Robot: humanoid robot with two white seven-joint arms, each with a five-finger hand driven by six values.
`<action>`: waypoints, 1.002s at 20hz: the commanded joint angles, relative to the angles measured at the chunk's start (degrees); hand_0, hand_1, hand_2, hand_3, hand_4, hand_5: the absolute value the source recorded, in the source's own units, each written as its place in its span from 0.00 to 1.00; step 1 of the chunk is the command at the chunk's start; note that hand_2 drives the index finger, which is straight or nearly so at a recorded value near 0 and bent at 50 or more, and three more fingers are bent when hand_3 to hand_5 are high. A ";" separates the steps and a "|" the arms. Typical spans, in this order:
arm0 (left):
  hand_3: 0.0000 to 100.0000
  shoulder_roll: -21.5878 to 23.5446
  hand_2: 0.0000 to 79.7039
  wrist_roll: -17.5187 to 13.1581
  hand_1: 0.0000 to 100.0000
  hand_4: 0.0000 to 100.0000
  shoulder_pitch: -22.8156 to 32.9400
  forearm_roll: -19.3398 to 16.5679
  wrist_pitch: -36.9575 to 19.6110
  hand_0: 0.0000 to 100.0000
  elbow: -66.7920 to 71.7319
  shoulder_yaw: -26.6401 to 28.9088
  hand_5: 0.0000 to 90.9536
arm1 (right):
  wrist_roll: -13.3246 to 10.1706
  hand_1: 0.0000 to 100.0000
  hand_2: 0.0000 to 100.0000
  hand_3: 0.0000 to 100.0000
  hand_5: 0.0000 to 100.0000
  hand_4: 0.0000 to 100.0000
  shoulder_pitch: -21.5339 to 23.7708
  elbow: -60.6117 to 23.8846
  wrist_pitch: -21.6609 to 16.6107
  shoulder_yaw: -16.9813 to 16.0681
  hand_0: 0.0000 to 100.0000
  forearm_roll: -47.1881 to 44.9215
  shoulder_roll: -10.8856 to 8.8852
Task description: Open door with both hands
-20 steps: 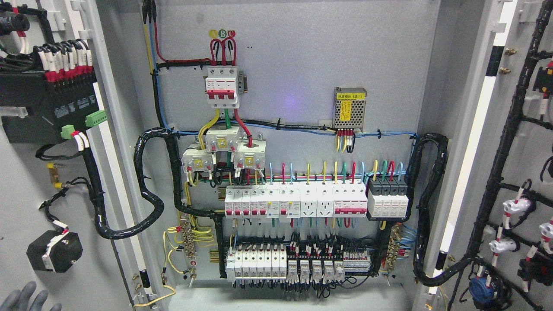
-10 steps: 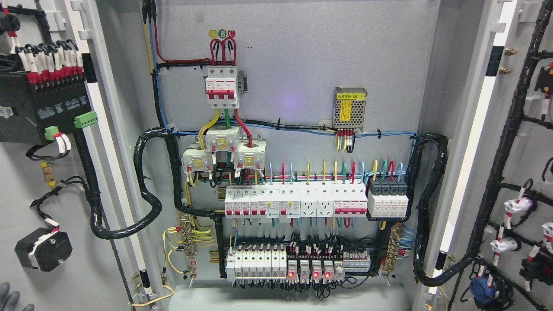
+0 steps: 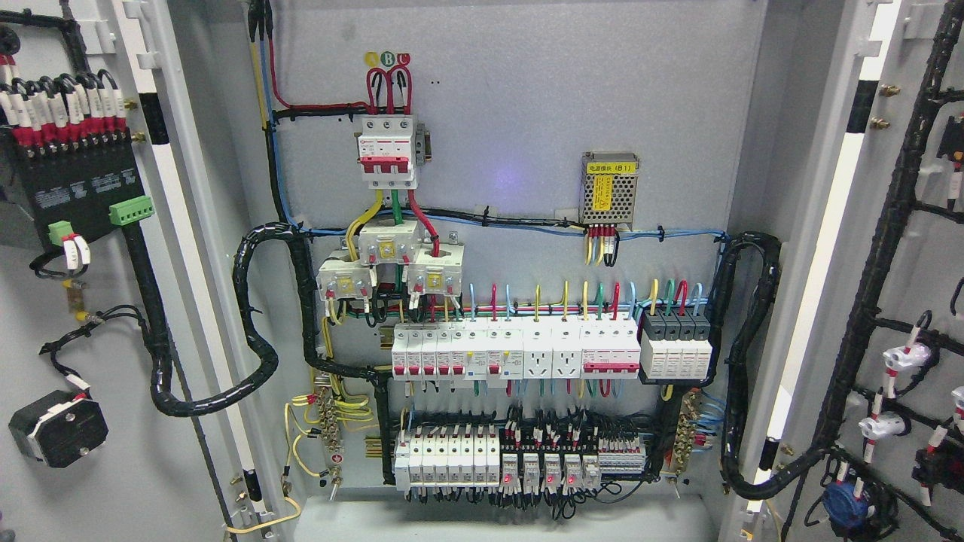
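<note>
Both doors of the cabinet stand swung wide. The left door (image 3: 90, 376) fills the picture's left side, its inner face showing a black module and a looped cable harness (image 3: 248, 324). The right door (image 3: 904, 263) fills the right side, strung with black wiring. Between them the back panel (image 3: 527, 113) is fully exposed, with rows of breakers (image 3: 512, 350) and a small power supply (image 3: 608, 188). I would judge the opening essentially done; at most a little more swing remains. Neither robot hand is in sight, so I cannot tell how the fingers stand. Both door edges sit well clear of the opening, leaving free room ahead.
</note>
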 commanded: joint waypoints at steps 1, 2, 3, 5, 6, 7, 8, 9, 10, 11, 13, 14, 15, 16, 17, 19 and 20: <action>0.00 4.13 0.00 0.03 0.00 0.00 -0.98 3.26 0.40 0.00 5.59 2.91 0.00 | -0.01 0.00 0.00 0.00 0.00 0.00 -0.87 2.92 -0.02 -0.56 0.19 -0.64 -0.29; 0.00 4.66 0.00 0.03 0.00 0.00 -1.07 3.62 0.40 0.00 5.94 2.91 0.00 | -0.01 0.00 0.00 0.00 0.00 0.00 -0.95 3.00 -0.02 -0.56 0.19 -0.64 -0.29; 0.00 5.01 0.00 0.03 0.00 0.00 -1.07 3.79 0.40 0.00 6.38 2.91 0.00 | -0.01 0.00 0.00 0.00 0.00 0.00 -1.22 3.18 -0.02 -0.56 0.19 -0.64 -0.38; 0.00 5.28 0.00 0.03 0.00 0.00 -1.07 4.14 0.40 0.00 7.00 3.00 0.00 | -0.01 0.00 0.00 0.00 0.00 0.00 -2.35 3.88 -0.02 -0.65 0.19 -0.64 -0.55; 0.00 5.46 0.00 0.03 0.00 0.00 -1.07 4.50 0.31 0.00 7.35 3.00 0.00 | -0.01 0.00 0.00 0.00 0.00 0.00 -2.62 3.97 -0.02 -0.74 0.19 -0.64 -1.08; 0.00 5.63 0.00 0.03 0.00 0.00 -1.16 4.76 0.31 0.00 7.70 3.00 0.00 | -0.01 0.00 0.00 0.00 0.00 0.00 -2.63 4.06 -0.02 -0.82 0.19 -0.64 -1.60; 0.00 5.81 0.00 0.03 0.00 0.00 -1.16 4.94 0.31 0.00 8.14 2.91 0.00 | -0.01 0.00 0.00 0.00 0.00 0.00 -2.63 4.15 -0.02 -0.91 0.19 -0.64 -1.78; 0.00 5.81 0.00 0.03 0.00 0.00 -1.24 5.03 0.40 0.00 8.23 2.91 0.00 | -0.01 0.00 0.00 0.00 0.00 0.00 -2.71 4.32 -0.02 -1.09 0.19 -0.64 -1.96; 0.00 5.81 0.00 0.03 0.00 0.00 -1.25 5.11 0.31 0.00 8.23 2.91 0.00 | -0.01 0.00 0.00 0.00 0.00 0.00 -2.89 4.67 -0.02 -1.44 0.19 -0.64 -2.31; 0.00 5.81 0.00 0.03 0.00 0.00 -1.51 5.11 0.40 0.00 8.23 2.91 0.00 | -0.01 0.00 0.00 0.00 0.00 0.00 -3.24 4.94 -0.02 -1.53 0.19 -0.64 -2.40; 0.00 5.81 0.00 0.03 0.00 0.00 -1.60 5.11 0.40 0.00 8.23 2.91 0.00 | -0.01 0.00 0.00 0.00 0.00 0.00 -3.33 5.29 -0.02 -1.53 0.19 -0.64 -2.49; 0.00 5.81 0.00 0.03 0.00 0.00 -1.60 5.11 0.40 0.00 8.32 2.91 0.00 | -0.01 0.00 0.00 0.00 0.00 0.00 -3.33 5.38 -0.02 -1.53 0.19 -0.64 -2.49; 0.00 5.81 0.00 0.03 0.00 0.00 -1.60 5.11 0.40 0.00 8.41 2.91 0.00 | -0.01 0.00 0.00 0.00 0.00 0.00 -3.33 5.38 -0.02 -1.53 0.19 -0.64 -2.49; 0.00 5.81 0.00 0.03 0.00 0.00 -1.77 5.11 0.66 0.00 8.49 2.91 0.00 | -0.01 0.00 0.00 0.00 0.00 0.00 -3.33 5.38 -0.02 -1.53 0.19 -0.64 -2.49; 0.00 5.81 0.00 0.03 0.00 0.00 -2.03 5.20 0.66 0.00 8.76 2.91 0.00 | -0.01 0.00 0.00 0.00 0.00 0.00 -3.33 5.46 -0.02 -1.53 0.19 -0.64 -2.49; 0.00 5.90 0.00 0.03 0.00 0.00 -2.65 5.20 1.19 0.00 9.63 2.91 0.00 | -0.01 0.00 0.00 0.00 0.00 0.00 -3.33 5.55 -0.02 -1.53 0.19 -0.64 -2.49; 0.00 5.90 0.00 0.03 0.00 0.00 -3.00 5.20 1.37 0.00 9.81 2.91 0.00 | -0.01 0.00 0.00 0.00 0.00 0.00 -3.33 5.64 -0.10 -1.61 0.19 -0.64 -2.49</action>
